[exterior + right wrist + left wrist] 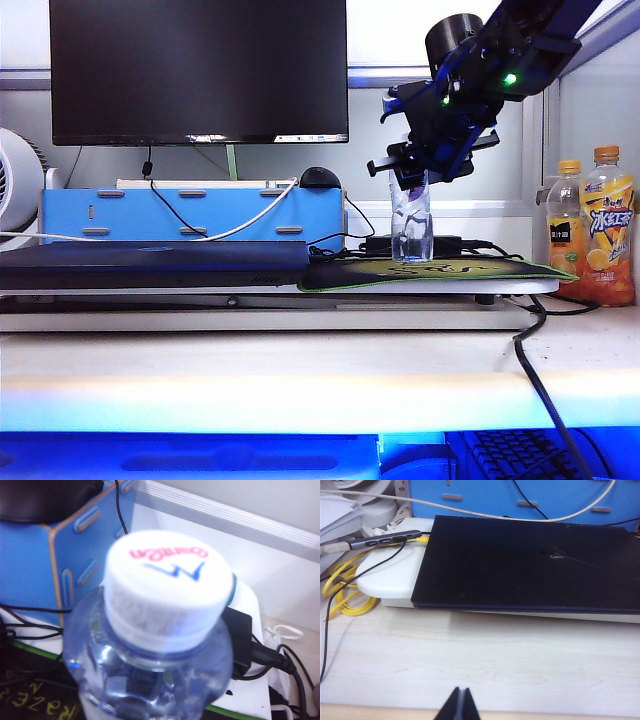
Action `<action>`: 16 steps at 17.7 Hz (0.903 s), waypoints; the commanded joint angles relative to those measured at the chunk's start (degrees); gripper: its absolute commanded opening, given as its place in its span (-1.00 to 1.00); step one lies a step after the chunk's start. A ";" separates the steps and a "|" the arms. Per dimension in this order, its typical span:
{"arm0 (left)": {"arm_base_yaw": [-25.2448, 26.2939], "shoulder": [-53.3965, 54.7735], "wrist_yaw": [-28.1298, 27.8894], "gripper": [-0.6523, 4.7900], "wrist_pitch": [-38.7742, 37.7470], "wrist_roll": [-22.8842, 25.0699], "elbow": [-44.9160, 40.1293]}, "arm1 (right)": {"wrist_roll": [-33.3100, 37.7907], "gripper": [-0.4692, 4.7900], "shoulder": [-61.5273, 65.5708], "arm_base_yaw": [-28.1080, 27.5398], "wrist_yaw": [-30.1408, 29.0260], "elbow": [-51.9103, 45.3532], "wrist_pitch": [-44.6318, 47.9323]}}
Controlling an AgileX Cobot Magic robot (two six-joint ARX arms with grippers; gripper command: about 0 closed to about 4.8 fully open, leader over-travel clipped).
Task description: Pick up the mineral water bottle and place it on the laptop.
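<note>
A pale wooden desk [300, 375] fills the foreground of the exterior view, with a raised white shelf [420, 290] behind it and a big black monitor [198, 70] against the back wall. On the left part of the shelf lies the laptop [150, 262], a flat dark slab with its lid closed; behind it stands a blue box [190, 210]. On the right part of the shelf lies a mouse mat [440, 272] with a green edge, and the mineral water bottle [411, 222] stands upright on it, its long axis vertical and its white cap pointing straight up. The right gripper [425, 165] reaches in nearly level at the top of the bottle, wrapped around its neck and cap, so the top of the bottle is hidden behind the dark fingers. Whether the jaws are actually pressing on the bottle cannot be told. The right wrist view looks down at a slant on the white cap [167, 587], very close, with clear bottle shoulders below it. Two orange-capped drink bottles [592, 228] stand well to the right. The left gripper [458, 705] is held just short of the desk's front edge, its two dark fingertips pressed together and holding nothing. A yellow cable [342, 587] coils beside the shelf.
</note>
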 commanded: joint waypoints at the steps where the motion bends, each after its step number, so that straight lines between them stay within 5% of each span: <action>1: 0.02 -0.11 0.13 -0.77 0.04 0.09 0.00 | 0.09 -0.83 -1.79 0.26 -1.95 3.32 2.60; 9: 0.02 -0.11 0.13 -0.77 0.07 0.09 0.00 | 7.26 -0.82 -5.42 3.34 -24.52 10.12 2.16; 16: 0.02 -0.11 0.13 -0.77 0.04 0.07 0.00 | 7.39 -0.82 -3.82 9.55 -27.15 10.84 2.38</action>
